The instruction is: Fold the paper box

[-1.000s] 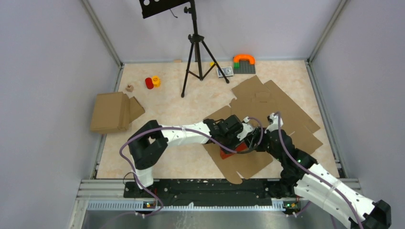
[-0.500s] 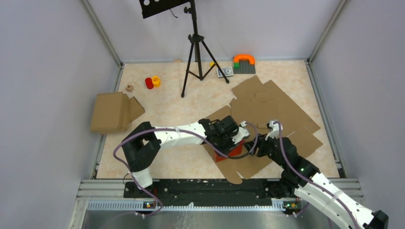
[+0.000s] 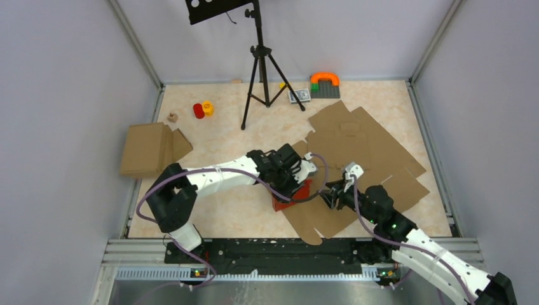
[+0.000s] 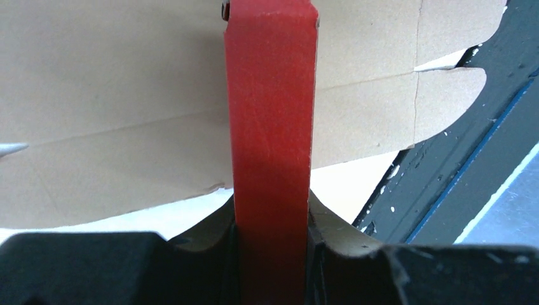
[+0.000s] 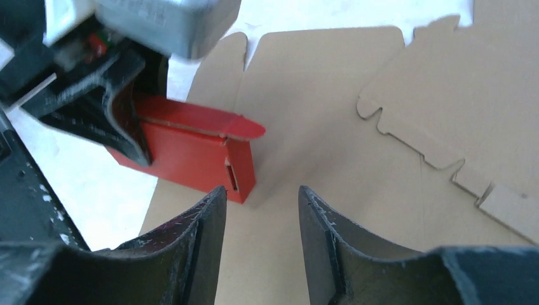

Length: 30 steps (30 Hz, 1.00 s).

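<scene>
The paper box [image 3: 290, 197] is a small bright red card box at the near middle of the table, at the left edge of a brown cardboard sheet [image 3: 330, 216]. My left gripper [image 3: 293, 184] is shut on it; in the left wrist view the red box [image 4: 272, 127] stands between the two pads. In the right wrist view the box [image 5: 191, 149] has a top flap sticking out to the right. My right gripper [image 5: 260, 203] is open and empty, just right of the box, over the brown sheet [image 5: 356, 190]. It lies near the box in the top view [image 3: 329, 194].
Large flat brown cardboard cut-outs [image 3: 362, 140] cover the right half of the table. A folded brown cardboard box [image 3: 149, 149] lies at the left edge. A tripod [image 3: 260, 70] stands at the back, with small toys [image 3: 203, 109] and a brick plate [image 3: 324, 84] near the far wall.
My left gripper has drawn the red box left, toward the sheet's left edge. My right arm has followed left and lowered, its gripper staying beside the box.
</scene>
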### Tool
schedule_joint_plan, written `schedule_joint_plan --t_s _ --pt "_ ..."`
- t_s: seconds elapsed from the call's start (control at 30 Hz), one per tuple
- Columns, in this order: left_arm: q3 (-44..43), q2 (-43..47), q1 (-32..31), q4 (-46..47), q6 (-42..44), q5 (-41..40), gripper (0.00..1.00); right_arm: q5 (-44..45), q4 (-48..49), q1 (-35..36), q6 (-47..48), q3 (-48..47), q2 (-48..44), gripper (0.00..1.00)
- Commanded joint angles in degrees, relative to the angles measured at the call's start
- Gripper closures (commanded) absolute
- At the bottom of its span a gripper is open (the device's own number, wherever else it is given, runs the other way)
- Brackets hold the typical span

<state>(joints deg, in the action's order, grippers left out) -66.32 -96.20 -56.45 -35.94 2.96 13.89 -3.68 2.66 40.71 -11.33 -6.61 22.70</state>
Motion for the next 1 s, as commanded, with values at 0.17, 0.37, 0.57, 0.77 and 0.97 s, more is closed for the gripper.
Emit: schedule_joint_plan --t_s 0.17,0.37,0.57,0.77,0.97 --pt "1.2 5.1 2.7 -1.7 1.7 9.2 0.74 -7.3 17.3 -0.1 14.9 0.4 5.2 0.58" --pt "0.4 5.5 2.8 -2.3 1.9 9.5 0.74 -7.0 18.5 0.9 19.3 -3.6 13.6 0.60" --pt "0.3 5.8 2.8 -2.5 2.1 10.7 0.74 -6.4 20.4 2.5 21.9 -4.6 15.3 0.62" --pt "-0.9 5.2 2.8 -3.8 2.8 13.8 0.74 -9.0 22.3 4.1 25.2 -4.3 15.3 0.66" --pt "-2.4 4.8 2.8 -5.5 3.2 14.1 0.74 -14.7 23.6 4.5 26.9 -4.5 14.7 0.77"
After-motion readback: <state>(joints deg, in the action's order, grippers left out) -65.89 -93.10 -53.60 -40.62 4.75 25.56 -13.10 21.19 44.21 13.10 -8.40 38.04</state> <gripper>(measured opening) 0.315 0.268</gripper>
